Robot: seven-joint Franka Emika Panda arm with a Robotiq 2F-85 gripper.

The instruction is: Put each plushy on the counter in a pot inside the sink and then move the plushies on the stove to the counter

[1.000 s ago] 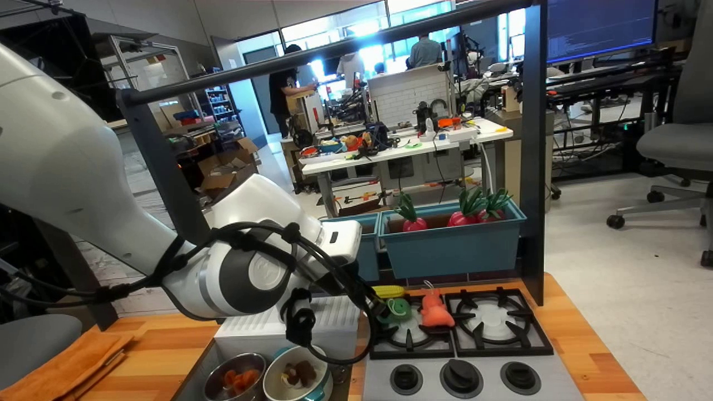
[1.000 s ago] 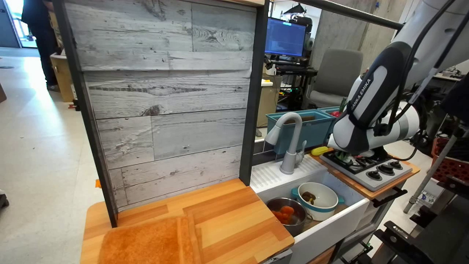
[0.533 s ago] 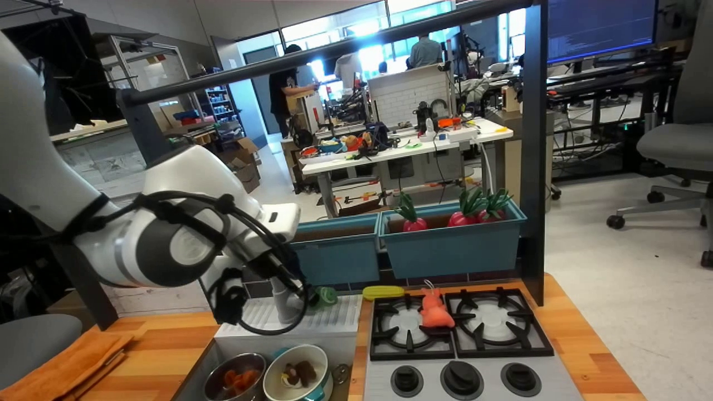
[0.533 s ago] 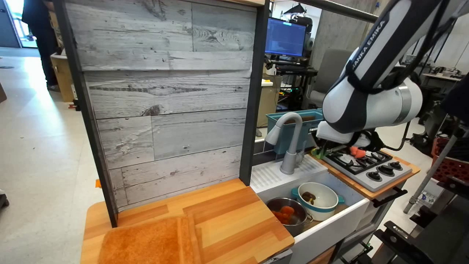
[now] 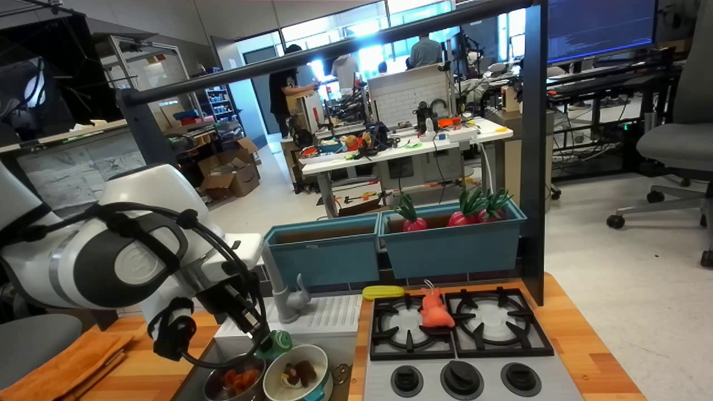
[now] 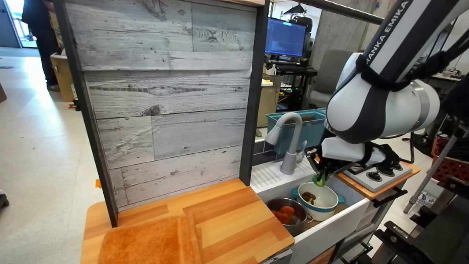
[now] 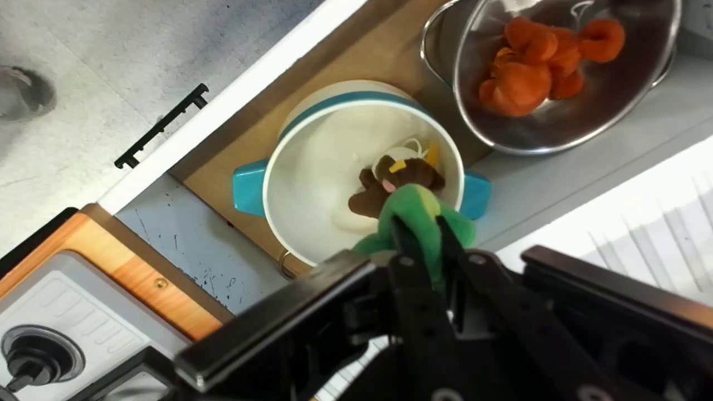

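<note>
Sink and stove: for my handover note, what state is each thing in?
End effector: shut on the green plushie
Green plushie: held near the cream pot
Cream pot: uncovered, brown plush inside
Metal pot: uncovered, orange plush inside
Sink: holding both pots
Coral plushie: lying on the stove
Stove: no flame visible
Yellow plushie: lying on the counter
Tap: no water visible
Orange cloth: folded

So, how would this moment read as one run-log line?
Black two-fingered gripper: closed on green plush toy | Position: near rim of teal-handled cream-white round pot | Coral plush toy: on black-grated stove
</note>
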